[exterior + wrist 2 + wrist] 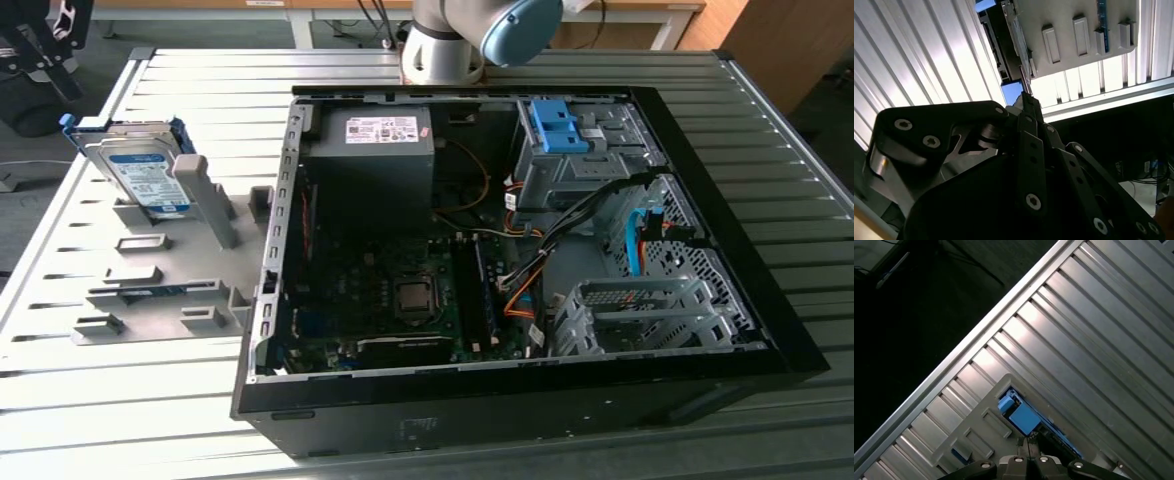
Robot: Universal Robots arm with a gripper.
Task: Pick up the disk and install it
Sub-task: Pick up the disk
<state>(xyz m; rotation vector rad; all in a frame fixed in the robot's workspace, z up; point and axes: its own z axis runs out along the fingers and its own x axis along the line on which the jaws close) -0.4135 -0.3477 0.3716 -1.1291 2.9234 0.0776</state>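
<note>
The disk (134,170) stands on edge in a slot of the grey fixture (200,262) on the tabletop (134,400), toward the exterior view's left and beside the open case (534,400), not yet picked up. The end effector (1026,102) hangs above it and touches nothing; in both wrist views its fingers look drawn together with nothing between them. As I judge it, the step in hand is the approach to the grasp. To do it well, the fingers need to part wider than the disk is thick. They should line up across the flat faces rather than along the blue frame (1021,416), and come straight down over the top edge so that neither pad knocks the disk over in its slot. A grip low enough to take the metal body, not just the plastic rim, should hold more surely. Much is hard to make out. In the exterior view the end effector (47,55) is a dark shape cut off at the corner, so its height above the disk is unclear. The first wrist view shows little of the disk besides its blue frame, and I cannot tell how deep the slot holds it.
</note>
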